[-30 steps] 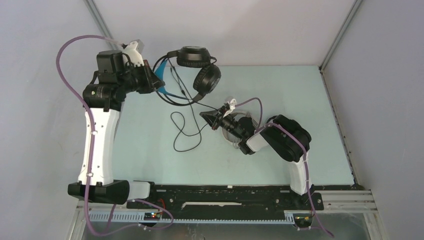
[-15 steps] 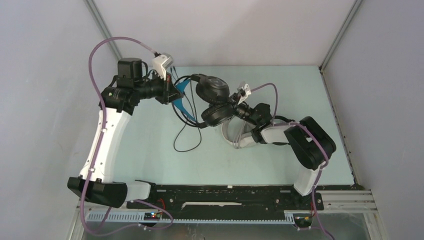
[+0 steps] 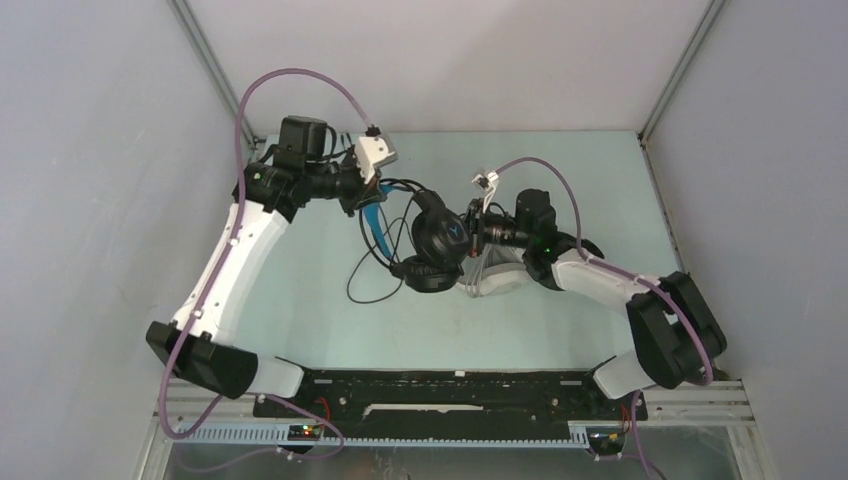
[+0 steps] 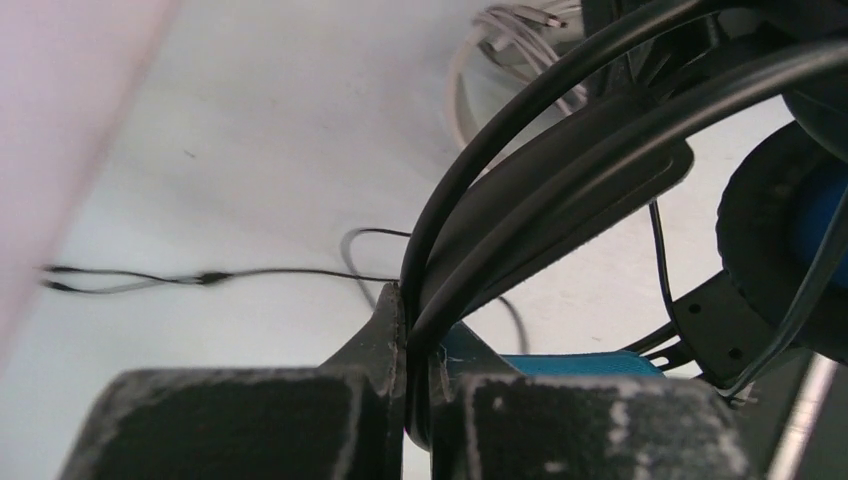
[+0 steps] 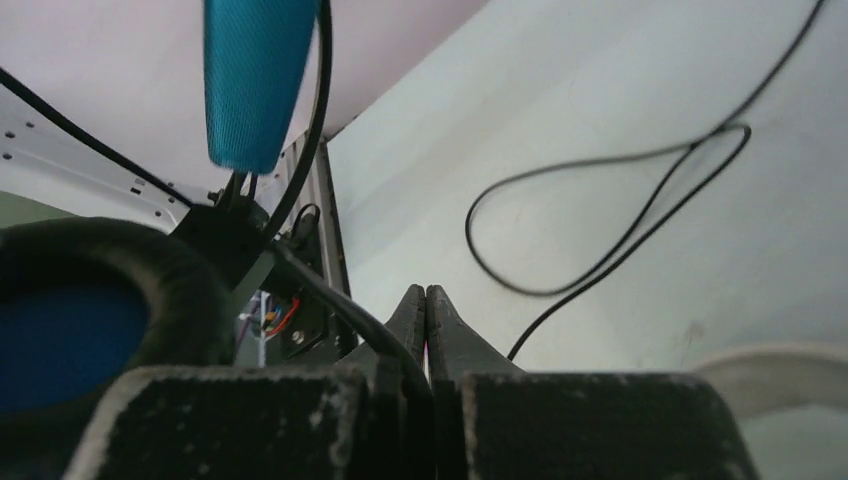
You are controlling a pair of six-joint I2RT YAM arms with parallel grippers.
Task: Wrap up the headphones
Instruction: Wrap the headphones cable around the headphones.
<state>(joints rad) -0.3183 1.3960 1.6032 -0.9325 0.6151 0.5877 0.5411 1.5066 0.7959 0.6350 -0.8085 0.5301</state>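
Left gripper (image 4: 408, 300) clamps the blue-banded headphones (image 3: 440, 236) by the headband, ear cups hanging at its four o'clock. Right gripper (image 5: 425, 297), fingers pressed together, sits at their three o'clock.

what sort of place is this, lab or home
Most likely a robot lab test cell: two arms bolted to a rail at a pale green table, plain grey panel walls, headphones as the practice item.

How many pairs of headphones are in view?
2. A black pair with a blue headband, held up by the left gripper mid-table; a white-grey pair lying under the right arm. Others could be hidden.
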